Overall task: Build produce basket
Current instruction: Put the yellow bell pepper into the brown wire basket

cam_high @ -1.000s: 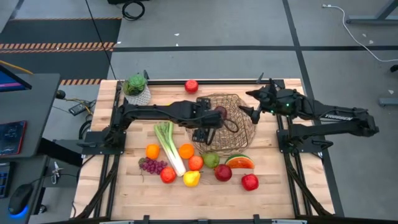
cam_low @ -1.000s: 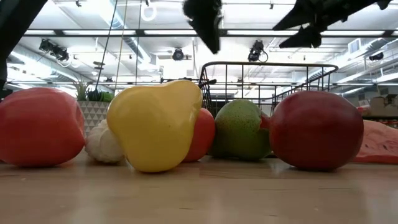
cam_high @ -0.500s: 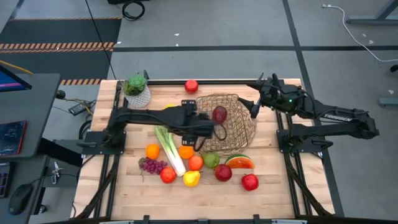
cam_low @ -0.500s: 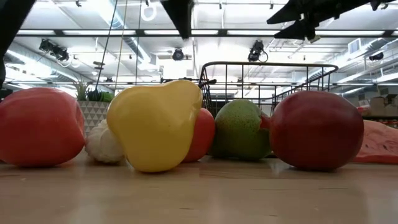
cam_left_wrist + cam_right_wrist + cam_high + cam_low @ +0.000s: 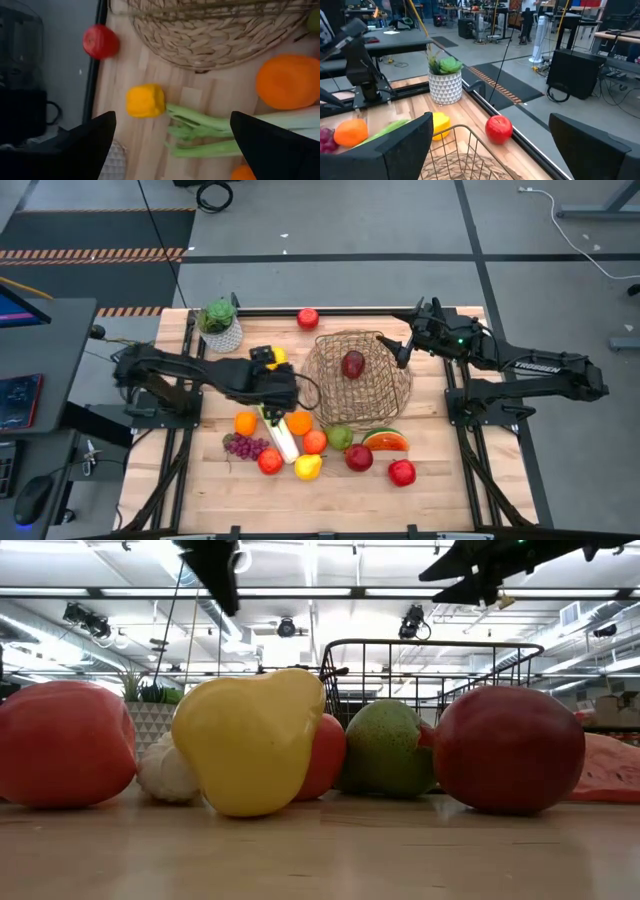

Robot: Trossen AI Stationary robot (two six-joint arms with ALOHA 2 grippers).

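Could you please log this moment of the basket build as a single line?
left end effector: open, empty, above yellow toy pepper | right end effector: open, at tan wire basket rim | in basket: one dark red apple

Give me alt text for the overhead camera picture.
One dark red apple sits in the wire basket; other produce lies on the table. The open left end effector hovers over the leek, the open right end effector at the basket's rim.

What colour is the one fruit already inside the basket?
Dark red, an apple in the basket; the high view shows it best.
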